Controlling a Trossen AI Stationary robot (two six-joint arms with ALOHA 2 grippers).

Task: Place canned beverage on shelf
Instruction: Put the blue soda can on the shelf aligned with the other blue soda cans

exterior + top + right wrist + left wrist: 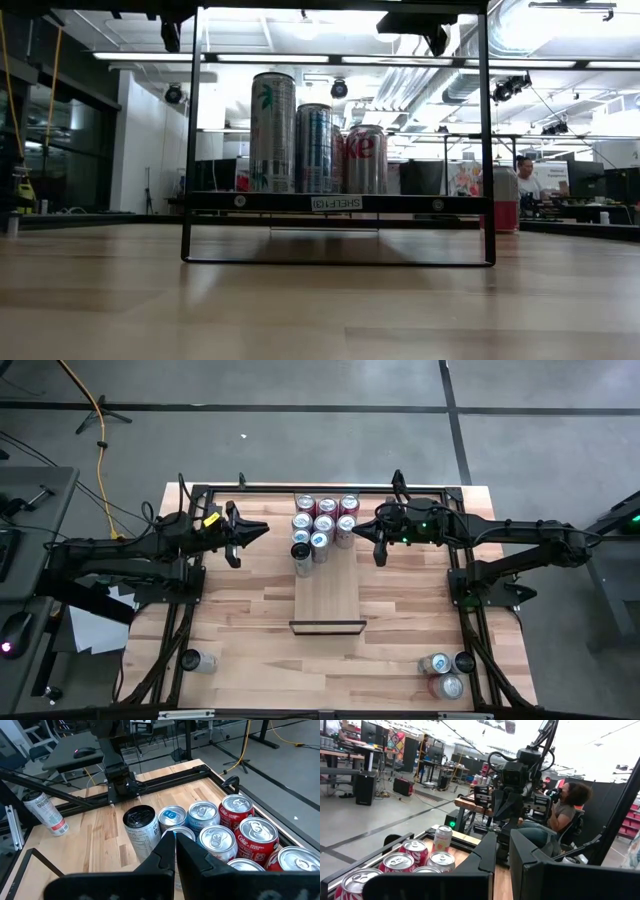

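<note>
High view is showing the shelf (327, 600) mostly loaded, cans (324, 525) crowding its far end, while the left gripper (234, 547) and right gripper (379, 546) are hovering clenched and empty, leaving four stray cans (446, 672) near the front corners.

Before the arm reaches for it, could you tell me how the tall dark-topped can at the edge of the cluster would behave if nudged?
The tall dark-topped can stands upright and narrow, so it would probably tip rather than slide. Its smooth metal wall looks likely to be slippery. It touches the blue-topped can, so a push that way would likely jostle the neighbours.
</note>
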